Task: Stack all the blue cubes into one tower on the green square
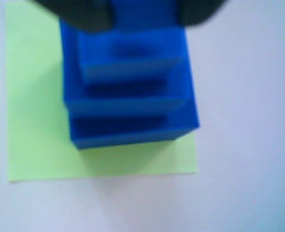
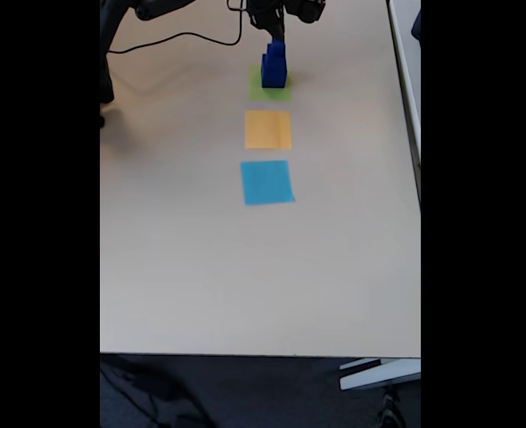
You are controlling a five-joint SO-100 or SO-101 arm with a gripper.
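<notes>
Wrist view: tower (image 1: 128, 92) of four dark blue cubes stands on the green square (image 1: 41, 145), set toward the square's right and far part, with bare green showing to the left and near side. Stepped stack, largest at the bottom. Dark gripper (image 1: 141, 12) parts sit at the top edge, flanking the small top cube (image 1: 141, 12); blurred, but the jaws clamp it. No readable writing.

Fixed view: tower (image 2: 275, 67) at the far end of the table (image 2: 245, 267), on the green square (image 2: 258, 89). Gripper (image 2: 275, 34) is directly over the tower top. Orange square (image 2: 268, 129) lies just nearer than the green one, light-blue square (image 2: 267, 182) nearer again, all in one line. Black cable (image 2: 178, 40) runs at far left.
</notes>
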